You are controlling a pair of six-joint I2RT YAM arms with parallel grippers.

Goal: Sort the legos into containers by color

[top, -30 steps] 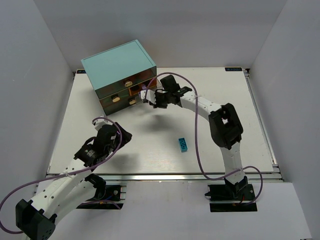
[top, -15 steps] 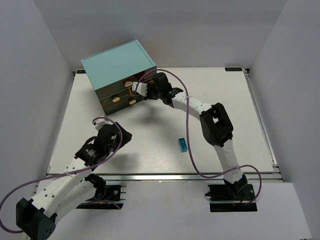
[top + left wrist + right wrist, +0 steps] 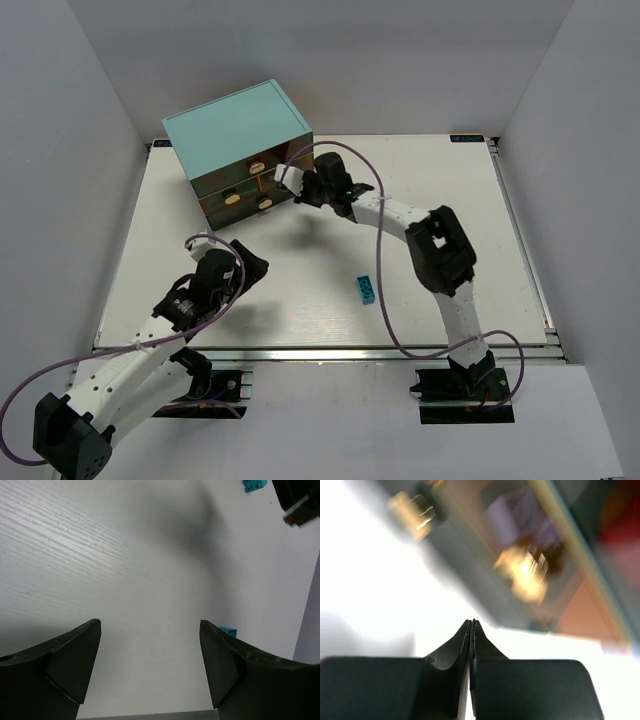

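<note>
Plainly, a cyan lego (image 3: 367,288) lies far from the right hand (image 3: 471,626).

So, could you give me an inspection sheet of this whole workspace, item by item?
Surface: white table.
Job's things: light-teal cabinet with brownish drawers, back left; two cyan legos loose on the table.
Clutter: nothing seen.
Grippers: left pincer open, holding nothing; right pincer shut and empty, at the drawer fronts.
Cables: purple cables loop along both arms.
Surroundings: plain white walls on three sides.
</note>
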